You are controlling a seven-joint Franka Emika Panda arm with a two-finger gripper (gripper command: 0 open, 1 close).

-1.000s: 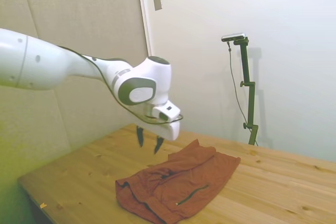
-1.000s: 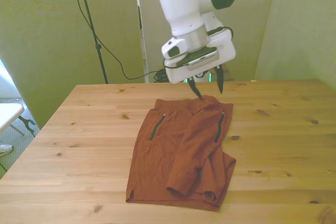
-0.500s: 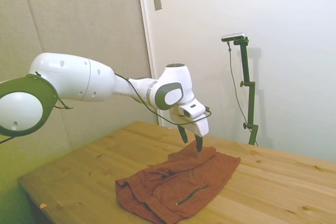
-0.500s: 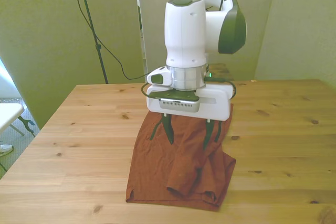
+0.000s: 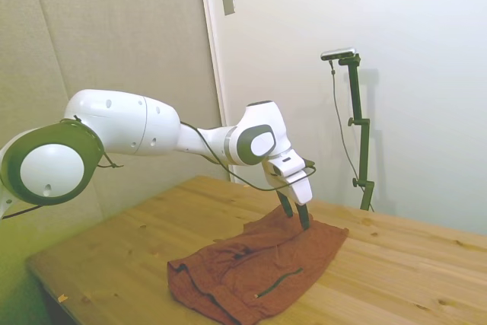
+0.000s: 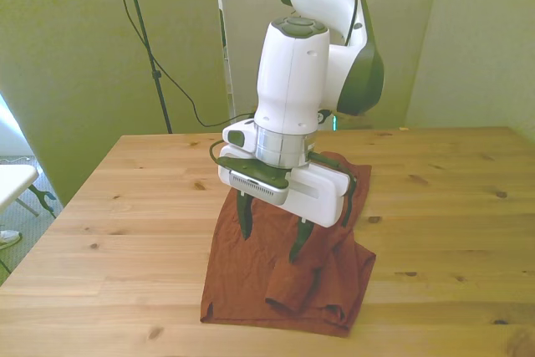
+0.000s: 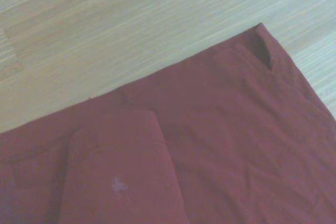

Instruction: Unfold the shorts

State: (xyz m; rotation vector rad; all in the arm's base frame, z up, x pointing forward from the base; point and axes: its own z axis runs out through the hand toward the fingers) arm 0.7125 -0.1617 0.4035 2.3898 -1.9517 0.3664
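Compared with half a second ago, the arm has reached further over the cloth and the gripper (image 6: 272,229) has come lower and a little toward the front view's left, so that it now hangs just above the middle of the shorts (image 6: 251,277). Its two dark fingers (image 6: 244,213) are spread apart and hold nothing; in the side view the fingertips look very close to the fabric, but I cannot tell if they already touch it. The shorts lie on the wooden table (image 6: 125,232), near its centre, and they are not flat: one leg is folded over the other, and this makes a thick double layer on the front view's right with a rolled edge near the hem. The wrist view shows the same thing from close, a rounded folded flap (image 7: 118,177) lying on top of a smooth single layer, and a small notch at the hem corner (image 7: 262,48) beside bare wood. A dark zipper pocket slit (image 5: 278,281) is visible on the flat lower layer in the side view. As I judge it, the task is only at its beginning: no layer is lifted yet, the grasp of the folded leg is not made, and the whole opening and spreading of the shorts is left to do.
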